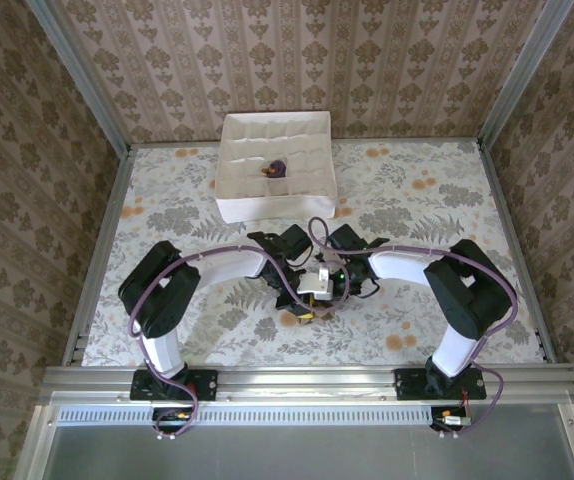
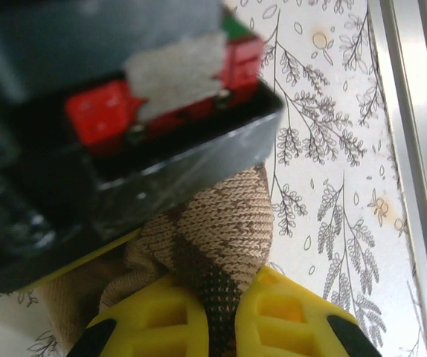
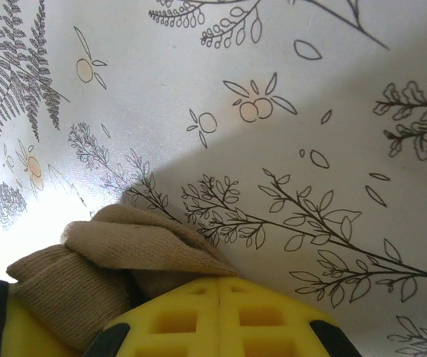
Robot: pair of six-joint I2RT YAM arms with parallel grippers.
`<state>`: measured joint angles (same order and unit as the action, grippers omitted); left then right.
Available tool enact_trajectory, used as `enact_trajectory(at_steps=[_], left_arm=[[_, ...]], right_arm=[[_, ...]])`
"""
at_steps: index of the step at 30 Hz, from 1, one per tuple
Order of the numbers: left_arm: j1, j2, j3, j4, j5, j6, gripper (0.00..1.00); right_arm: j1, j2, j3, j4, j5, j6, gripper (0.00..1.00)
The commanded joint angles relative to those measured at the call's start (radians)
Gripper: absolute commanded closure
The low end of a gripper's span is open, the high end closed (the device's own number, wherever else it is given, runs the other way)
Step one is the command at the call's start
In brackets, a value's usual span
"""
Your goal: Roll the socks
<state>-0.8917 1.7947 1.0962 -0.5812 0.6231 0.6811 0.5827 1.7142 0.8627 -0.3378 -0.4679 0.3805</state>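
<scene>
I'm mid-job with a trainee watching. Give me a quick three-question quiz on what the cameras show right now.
1. True or false: the purple sock sits in a compartment of the white divided box.
2. What is the left claw pinching? A) the checked sock B) a cable C) nothing
3. Fill in: the right claw has its jaws ____ (open or shut).

Key: 1 true; 2 A; 3 shut.
</scene>
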Motion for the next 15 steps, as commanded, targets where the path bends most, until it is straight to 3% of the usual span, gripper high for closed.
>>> enact_trajectory(at_steps=[1,9,15], left_arm=[[-0.006,0.044,-0.058,0.006,0.131,-0.158,1.0],[0.022,0.061,-0.1,0.097,0.091,-0.401,1.0],[0.005,0.012,-0.147,0.169,0.031,-0.481,1.0]], right_arm=[[-0.023,0.018,-0.06,-0.019,0.152,0.036,1.0],[-0.023,-0.057,-0.092,0.0,0.206,0.071,1.0],[-0.023,-0.099,-0.149,0.026,0.256,0.115,1.0]])
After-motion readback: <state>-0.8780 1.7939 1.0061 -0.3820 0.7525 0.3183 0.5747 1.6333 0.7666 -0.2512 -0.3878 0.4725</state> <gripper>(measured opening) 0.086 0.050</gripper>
